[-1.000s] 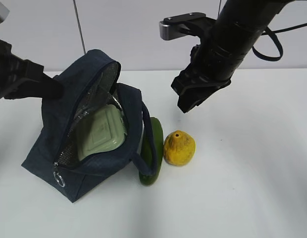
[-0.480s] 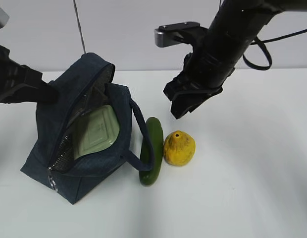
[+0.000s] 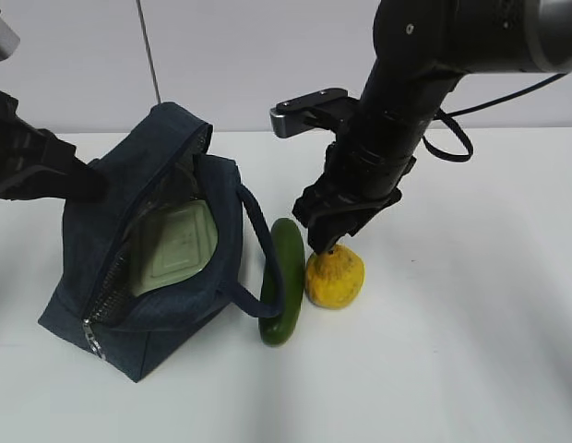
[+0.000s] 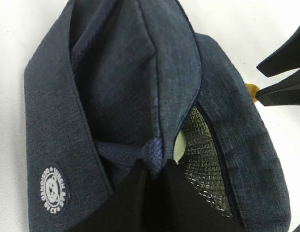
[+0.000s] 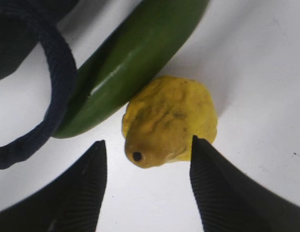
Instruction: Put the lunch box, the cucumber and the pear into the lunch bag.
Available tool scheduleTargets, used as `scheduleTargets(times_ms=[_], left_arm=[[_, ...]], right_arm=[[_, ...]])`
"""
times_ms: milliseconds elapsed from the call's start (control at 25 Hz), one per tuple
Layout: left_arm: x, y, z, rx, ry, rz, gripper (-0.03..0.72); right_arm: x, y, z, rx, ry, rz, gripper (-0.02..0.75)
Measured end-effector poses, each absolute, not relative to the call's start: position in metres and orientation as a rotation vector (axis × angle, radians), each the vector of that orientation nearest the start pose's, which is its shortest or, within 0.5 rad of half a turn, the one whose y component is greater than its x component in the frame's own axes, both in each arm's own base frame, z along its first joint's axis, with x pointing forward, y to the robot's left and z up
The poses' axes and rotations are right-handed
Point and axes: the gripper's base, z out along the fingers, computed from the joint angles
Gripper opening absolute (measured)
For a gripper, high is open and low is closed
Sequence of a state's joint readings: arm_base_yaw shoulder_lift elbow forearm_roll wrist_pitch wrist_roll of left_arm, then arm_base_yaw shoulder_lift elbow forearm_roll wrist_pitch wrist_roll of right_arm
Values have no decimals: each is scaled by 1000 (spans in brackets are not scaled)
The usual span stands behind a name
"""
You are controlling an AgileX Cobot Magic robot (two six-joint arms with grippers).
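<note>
Your right gripper (image 5: 147,186) has dropped from mid-air to just over the pear (image 5: 172,121), jaws wide on either side of its neck. The cucumber (image 3: 283,280) touches the pear. Your left gripper (image 4: 152,186) pinches the lunch bag (image 3: 129,231) edge; the exterior view shows the lunch box (image 3: 173,247) inside.

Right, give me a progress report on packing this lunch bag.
Done: the lunch box sits inside the open lunch bag, whose edge the left gripper pinches. In hand: the right gripper is open around the pear, not yet gripping. Left: the pear and cucumber are both on the table.
</note>
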State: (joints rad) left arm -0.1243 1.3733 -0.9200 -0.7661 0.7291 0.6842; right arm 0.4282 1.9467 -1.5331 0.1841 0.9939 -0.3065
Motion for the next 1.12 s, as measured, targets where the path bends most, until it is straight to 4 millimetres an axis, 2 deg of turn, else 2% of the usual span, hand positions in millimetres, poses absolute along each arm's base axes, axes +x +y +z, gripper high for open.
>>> scheduleTargets(times_ms=[480, 720, 1120], left_arm=[[265, -75, 273, 425, 2432, -625, 10], [265, -75, 273, 426, 2433, -624, 10], [265, -75, 273, 425, 2433, -624, 10]], right_arm=[[374, 184, 191, -927, 2796, 222, 434], [377, 185, 190, -916, 2773, 221, 430], [378, 185, 191, -919, 2770, 217, 300]])
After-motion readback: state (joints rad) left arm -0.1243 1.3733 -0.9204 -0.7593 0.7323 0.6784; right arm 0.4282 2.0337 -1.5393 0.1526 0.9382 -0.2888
